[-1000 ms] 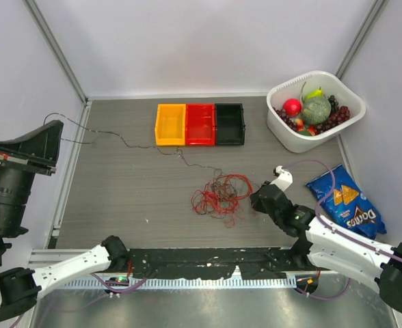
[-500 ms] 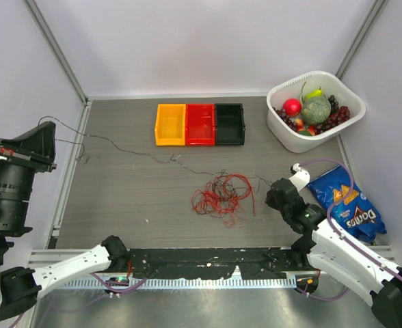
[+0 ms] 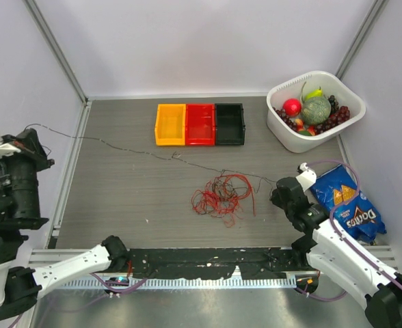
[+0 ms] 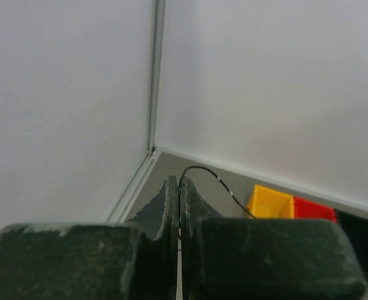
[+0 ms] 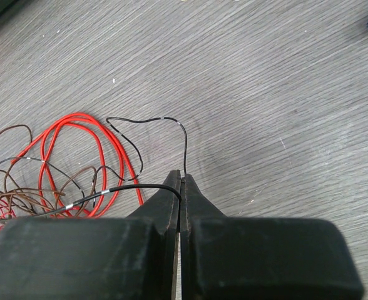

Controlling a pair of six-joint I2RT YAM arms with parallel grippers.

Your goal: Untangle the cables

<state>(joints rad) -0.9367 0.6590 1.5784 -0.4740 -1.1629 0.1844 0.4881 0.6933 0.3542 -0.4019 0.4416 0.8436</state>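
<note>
A tangle of thin red and brown cables point(image 3: 220, 195) lies on the grey table, right of centre. One thin black cable point(image 3: 119, 145) runs out of it, stretched between both grippers. My left gripper point(image 3: 30, 140) is raised at the far left and shut on its left end; the left wrist view shows the cable point(image 4: 215, 178) arching out of the closed gripper point(image 4: 181, 185). My right gripper point(image 3: 277, 191) is low, just right of the tangle. It is shut on the black cable point(image 5: 127, 189) in the right wrist view point(image 5: 181, 181), with a short tail curling ahead and the red loops point(image 5: 59, 162) to its left.
Yellow point(image 3: 170, 124), red point(image 3: 200, 124) and black point(image 3: 230, 124) bins stand in a row at the back. A white basket point(image 3: 303, 143) of fruit is at the back right. A blue chip bag point(image 3: 348, 205) lies right of my right gripper. Walls close in on both sides.
My left gripper has swung left and turned, and my right gripper has moved right. The black cable between them has been drawn out straighter, away from the tangle.
</note>
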